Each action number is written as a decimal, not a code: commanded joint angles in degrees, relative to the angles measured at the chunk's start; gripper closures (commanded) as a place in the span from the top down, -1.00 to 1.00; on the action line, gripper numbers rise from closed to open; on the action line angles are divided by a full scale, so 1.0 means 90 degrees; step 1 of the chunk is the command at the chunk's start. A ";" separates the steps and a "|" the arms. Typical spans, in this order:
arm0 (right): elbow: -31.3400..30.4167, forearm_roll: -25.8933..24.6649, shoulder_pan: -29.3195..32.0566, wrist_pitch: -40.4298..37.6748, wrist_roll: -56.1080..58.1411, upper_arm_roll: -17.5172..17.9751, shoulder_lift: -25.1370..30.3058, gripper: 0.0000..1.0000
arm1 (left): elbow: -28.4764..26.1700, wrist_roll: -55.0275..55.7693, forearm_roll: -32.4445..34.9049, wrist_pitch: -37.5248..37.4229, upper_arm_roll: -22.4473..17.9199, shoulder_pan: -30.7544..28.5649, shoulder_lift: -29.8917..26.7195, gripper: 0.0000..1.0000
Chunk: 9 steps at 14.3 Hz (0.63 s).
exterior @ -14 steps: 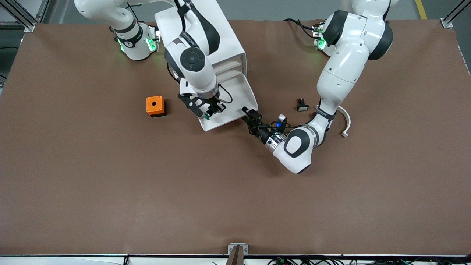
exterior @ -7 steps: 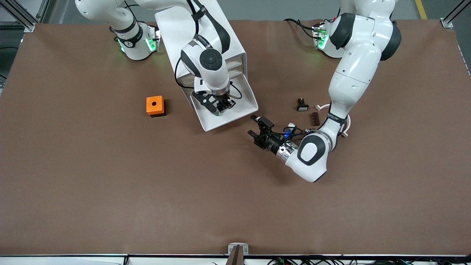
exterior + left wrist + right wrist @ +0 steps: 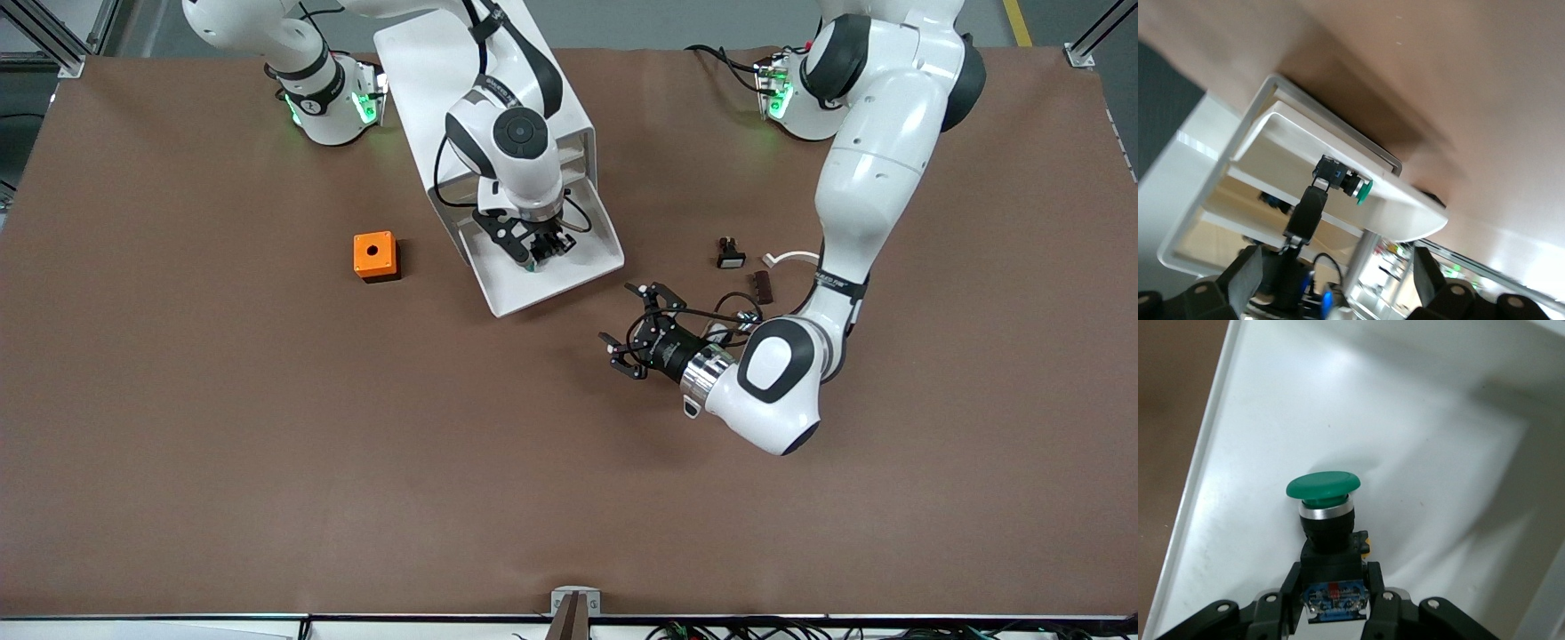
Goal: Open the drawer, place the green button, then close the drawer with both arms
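The drawer (image 3: 569,280) stands pulled out of the white cabinet (image 3: 462,80), its shallow tray open upward. My right gripper (image 3: 533,252) hangs over the tray, shut on the button (image 3: 1323,488), whose green cap points at the white drawer floor (image 3: 1438,440). Its fingers (image 3: 1373,583) clamp the button's black body. My left gripper (image 3: 628,331) is open and empty, well above the bare table just off the drawer's front corner. The left wrist view looks back at the drawer (image 3: 1338,143), with the button (image 3: 1353,186) in the right gripper's fingers (image 3: 1306,212).
An orange box (image 3: 374,256) with a round hole sits beside the drawer, toward the right arm's end. A small black switch with a white face (image 3: 731,255), a brown block (image 3: 762,286) and a white curved piece (image 3: 791,258) lie by the left arm's forearm.
My left gripper opened wide and drew back from the drawer's front corner. My right gripper brought the button lower over the tray.
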<state>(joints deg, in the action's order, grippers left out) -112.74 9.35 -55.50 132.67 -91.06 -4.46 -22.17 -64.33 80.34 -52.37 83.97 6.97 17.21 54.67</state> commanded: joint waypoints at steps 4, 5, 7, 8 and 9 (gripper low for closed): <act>-0.0023 0.0026 -0.0103 -0.0327 -0.0175 -0.0042 0.0159 0.33 | -0.0157 -0.2040 0.1073 0.0397 -0.0091 0.0158 -0.0957 1.00; -0.0013 0.0026 -0.0103 -0.0317 -0.0185 -0.0042 0.0150 0.99 | -0.0157 -0.2264 0.1111 0.0445 -0.0100 0.0129 -0.1054 1.00; 0.0074 0.0026 -0.0084 -0.0327 -0.0166 -0.0042 0.0149 1.00 | -0.0225 -0.2558 0.1723 0.0737 -0.0033 0.0177 -0.1356 1.00; 0.0172 0.0026 -0.0045 -0.0336 -0.0117 -0.0051 0.0149 1.00 | -0.0254 -0.2569 0.1940 0.0942 -0.0003 0.0177 -0.1474 1.00; 0.0250 0.0026 -0.0006 -0.0356 -0.0039 -0.0071 0.0149 1.00 | -0.0255 -0.2569 0.2039 0.1128 -0.0003 0.0177 -0.1504 1.00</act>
<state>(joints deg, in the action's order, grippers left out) -111.38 9.35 -55.70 130.85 -91.56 -4.78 -21.83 -64.30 58.54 -36.98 90.81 6.86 18.38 44.02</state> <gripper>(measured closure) 0.132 0.000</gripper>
